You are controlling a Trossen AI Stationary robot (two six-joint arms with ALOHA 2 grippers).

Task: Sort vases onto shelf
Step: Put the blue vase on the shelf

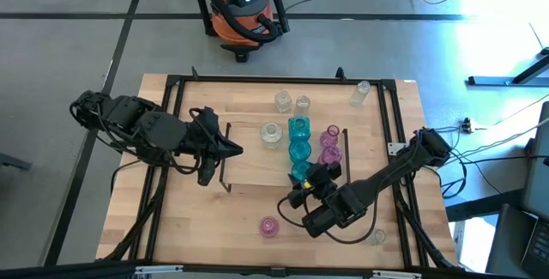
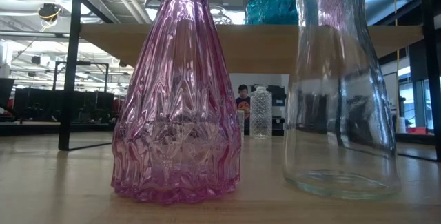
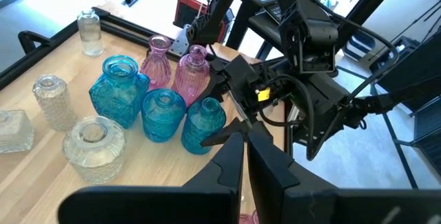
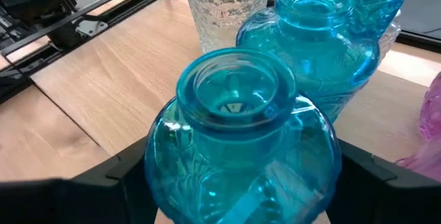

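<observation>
On the light-wood shelf (image 1: 249,169) stand three teal vases in a row, two pink vases (image 1: 330,142) beside them and one clear vase to their left. My right gripper (image 1: 300,180) reaches in from the table's near right. It is closed around the nearest teal vase (image 4: 238,120), which stands at the near end of the row. My left gripper (image 3: 244,156) hovers shut above the shelf's left part (image 1: 233,150) with nothing in it. In the low view, a pink vase (image 2: 176,93) and a clear vase (image 2: 341,86) stand on the table in front of the shelf board (image 2: 255,45). My right gripper has the nearest teal vase's round belly (image 4: 162,162) between its two fingers (image 4: 110,172), one on each side, below the neck. The fingers slant down from the table's near right. The vase stands upright, and its base (image 3: 196,147) appears to rest on the shelf board.
A clear vase (image 1: 360,93) stands at the table's far right. A pink vase (image 1: 269,226) and a clear vase (image 1: 377,237) stand near the front edge. Black rails (image 1: 171,99) frame the tabletop. The second teal vase (image 4: 313,45) stands close behind the held one.
</observation>
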